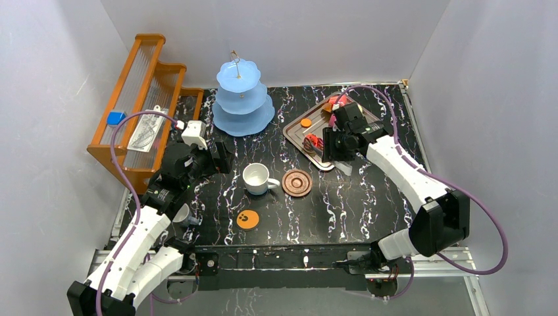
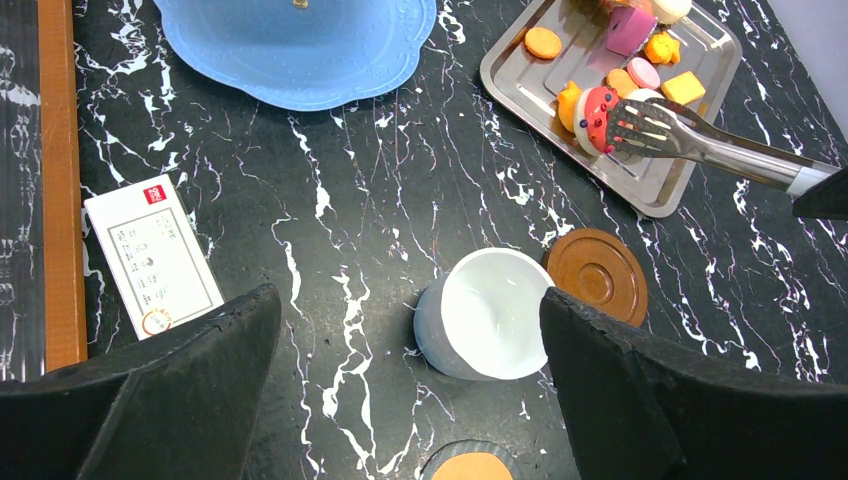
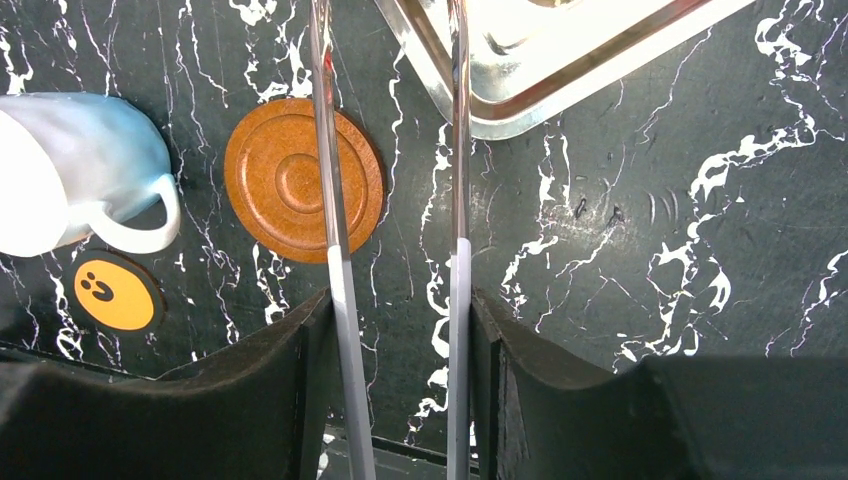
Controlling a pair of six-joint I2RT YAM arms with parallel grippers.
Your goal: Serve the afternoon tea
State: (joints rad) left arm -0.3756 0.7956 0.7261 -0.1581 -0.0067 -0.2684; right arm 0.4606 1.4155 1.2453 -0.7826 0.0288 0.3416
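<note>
- Left gripper (image 2: 410, 310): fingers spread wide, nothing held, hovers over surface (image 2: 380, 200).
- White mug (image 2: 490, 315) stands betw. its fingers, closer to the rt one; brown saucer (image 2: 598, 275) just past that finger, beside mug.
- Orange coaster (image 2: 472, 467) lies below the gripper's palm end.
- Blue stand (image 2: 295, 50) ahead-left of it; tray (image 2: 520, 85) w/ pastries (image 2: 640, 50) ahead-right.
- Right gripper (image 3: 398, 300) pinches tongs (image 2: 700, 140), both arms betw. its fingers; tong tips ahead, at red pastry (image 2: 597, 115) on tray. Can't tell if it's gripped.
</note>
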